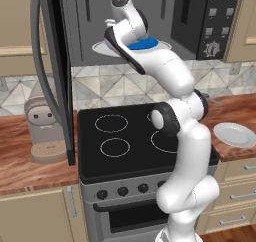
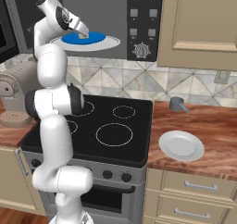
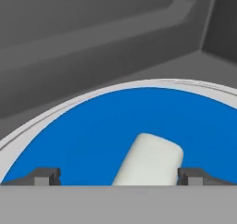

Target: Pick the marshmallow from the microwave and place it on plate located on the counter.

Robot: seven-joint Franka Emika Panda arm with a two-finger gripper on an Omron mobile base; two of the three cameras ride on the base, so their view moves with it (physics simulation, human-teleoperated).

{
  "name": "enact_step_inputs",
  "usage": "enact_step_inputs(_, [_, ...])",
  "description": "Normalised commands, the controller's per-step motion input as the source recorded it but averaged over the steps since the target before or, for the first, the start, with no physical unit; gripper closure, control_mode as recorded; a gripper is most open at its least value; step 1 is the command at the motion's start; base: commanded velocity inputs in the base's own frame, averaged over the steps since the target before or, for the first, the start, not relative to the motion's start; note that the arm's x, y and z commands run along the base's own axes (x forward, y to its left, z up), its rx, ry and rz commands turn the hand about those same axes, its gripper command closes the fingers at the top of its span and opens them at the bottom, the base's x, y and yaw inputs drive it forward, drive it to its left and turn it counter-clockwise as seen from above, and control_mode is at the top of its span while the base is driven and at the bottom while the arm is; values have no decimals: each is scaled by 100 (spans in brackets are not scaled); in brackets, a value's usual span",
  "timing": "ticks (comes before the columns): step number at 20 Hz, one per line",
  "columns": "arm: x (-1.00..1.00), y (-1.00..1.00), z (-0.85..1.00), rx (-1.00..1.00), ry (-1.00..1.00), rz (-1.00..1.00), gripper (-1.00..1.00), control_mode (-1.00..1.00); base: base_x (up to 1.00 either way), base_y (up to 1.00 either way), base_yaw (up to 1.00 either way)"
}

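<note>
**Reaching into the microwave for the marshmallow**

Hovering with gripper (image 3: 118,176) spread wide inside the microwave (image 2: 139,19), straddling the marshmallow (image 3: 149,160) lying on the blue disc (image 3: 139,121). Probably needing next: lowering slightly, then closing gently on the soft block. Waiting well apart on the wood bench (image 2: 217,126), right of the black stovetop (image 2: 106,126): the plate (image 2: 181,145).

Marshmallow (image 3: 148,160) bottom end cut off at hand view's lower edge. Blue disc (image 1: 145,44) mostly hidden behind arm in left base view. Door (image 1: 52,71) top cropped.
</note>
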Motion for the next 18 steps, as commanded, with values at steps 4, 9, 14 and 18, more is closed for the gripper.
enact_step_inputs(4, [0, -13, -26, 0, -14, 0, -100, -100, 0, 0, 0])
enact_step_inputs(9, [0, -11, -20, 0, -5, 0, -100, -100, 0, 0, 0])
enact_step_inputs(14, [0, 0, -15, 0, 0, 0, 100, -100, 0, 0, 0])
enact_step_inputs(18, [1, 0, -2, 0, 2, 0, 100, -100, 0, 0, 0])
